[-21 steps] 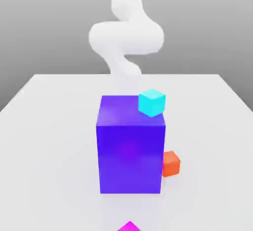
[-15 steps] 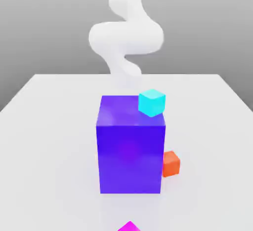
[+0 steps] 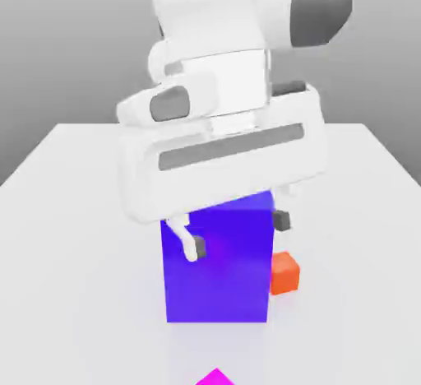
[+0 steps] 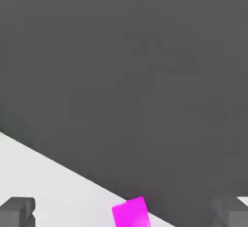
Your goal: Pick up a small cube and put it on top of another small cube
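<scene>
The small cube [image 3: 215, 378] is bright magenta and lies at the near edge of the white table [image 3: 74, 211], in front of the tall blue-purple block [image 3: 218, 272]. In the hand view the same small cube [image 4: 131, 213] sits close to the table's edge, between the two dark fingertips [image 4: 17, 211]. My gripper [image 3: 237, 234] hangs open in front of the upper part of the blue-purple block, well above the table, with nothing between its fingers [image 3: 191, 248]. The magenta cube lies nearer the camera than the gripper and lower.
An orange cube [image 3: 284, 273] rests on the table against the blue-purple block's side, toward the exterior view's right. The white hand and arm [image 3: 222, 128] loom large over the block's top. The table edge [image 4: 72, 170] runs close by the magenta cube.
The hand has come into view in front of the blue-purple block's top, close to the camera. It now covers the cyan cube that sat on the block. The cubes have not moved.
</scene>
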